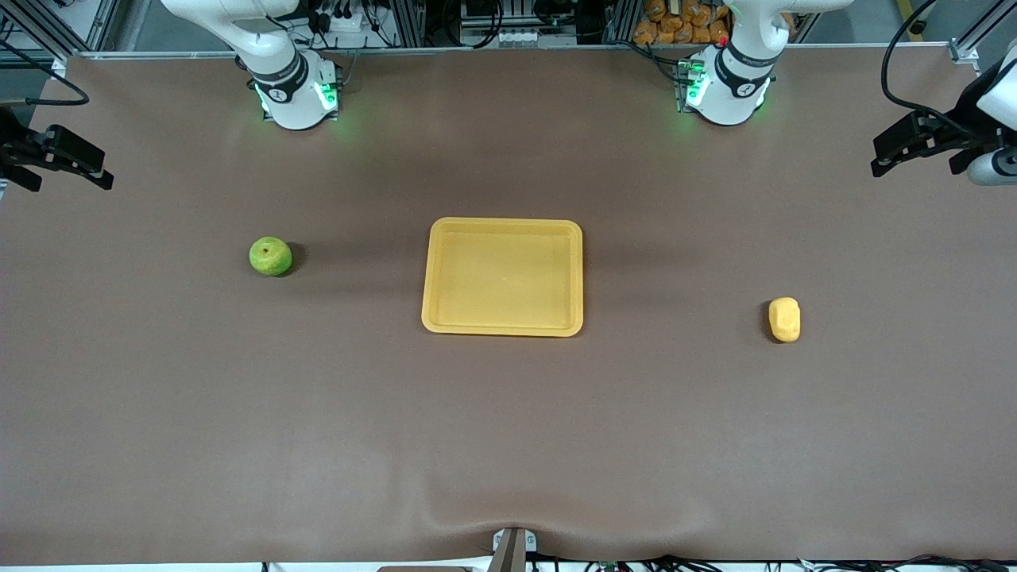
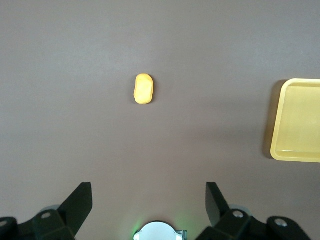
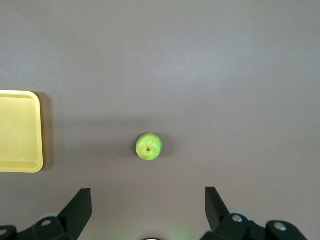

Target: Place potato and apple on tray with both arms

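Potato (image 1: 784,318) and apple (image 1: 270,256) both lie on the bare brown table (image 1: 508,445), with the empty tray (image 1: 502,330) between them in the middle: the potato is toward the left arm's end and a little nearer to the front camera than the tray's centre, the apple is toward the right arm's end, about level with the tray. Both are well apart from the tray. You can see the left gripper (image 2: 149,200) high over the table at its own end, fingers spread wide and holding nothing; the right gripper (image 3: 148,201) is the same at the other end, wide open and empty. I judge both pieces to be light and firm, with smooth skin, so they may slip or roll. Take the potato across its narrow middle, not at the rounded ends. Take the apple across its widest part, with the stem dimple upward as it now sits; it probably rolls easily if you push it from one side. The tray has a low raised rim, so you should carry each piece over it before release. Around both pieces the table gives free room, and neither is close to its edges.
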{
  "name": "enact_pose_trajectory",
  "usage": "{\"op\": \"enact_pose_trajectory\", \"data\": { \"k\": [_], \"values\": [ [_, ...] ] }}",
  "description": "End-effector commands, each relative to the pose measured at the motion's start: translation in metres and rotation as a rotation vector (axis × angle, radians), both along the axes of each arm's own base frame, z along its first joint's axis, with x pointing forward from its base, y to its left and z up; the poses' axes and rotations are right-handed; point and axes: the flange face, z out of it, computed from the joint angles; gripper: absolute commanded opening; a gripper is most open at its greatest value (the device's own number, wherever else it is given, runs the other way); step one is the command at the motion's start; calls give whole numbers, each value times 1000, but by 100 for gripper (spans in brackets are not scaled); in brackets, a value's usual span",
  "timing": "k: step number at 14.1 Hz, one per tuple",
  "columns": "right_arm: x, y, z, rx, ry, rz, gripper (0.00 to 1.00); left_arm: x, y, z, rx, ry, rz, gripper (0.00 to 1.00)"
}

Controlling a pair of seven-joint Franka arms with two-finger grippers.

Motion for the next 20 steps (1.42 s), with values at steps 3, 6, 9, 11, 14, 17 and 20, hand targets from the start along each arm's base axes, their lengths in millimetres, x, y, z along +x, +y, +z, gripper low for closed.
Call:
{"op": "enact_pose_trajectory", "data": {
  "k": [3,6,9,11,14,17,20],
  "values": [
    [8,-7,-17,-15,35,-6,100,-4,-1,1,-18,21,5,100],
    [16,-8,-27,-16,42,-12,100,-4,-1,-8,-15,46,11,100],
    [24,-6,-38,-13,50,1,100,-2,1,-14,-17,44,15,100],
    [30,-5,-50,-12,69,0,100,0,2,-21,-13,51,15,100],
    [39,-5,-66,-3,93,-2,100,4,5,-35,-12,45,19,100],
    [47,-6,-83,-5,112,-5,100,9,5,-52,-9,40,17,100],
    [55,-6,-102,-6,143,-7,100,15,5,-74,-9,25,13,100]
  ]
}}
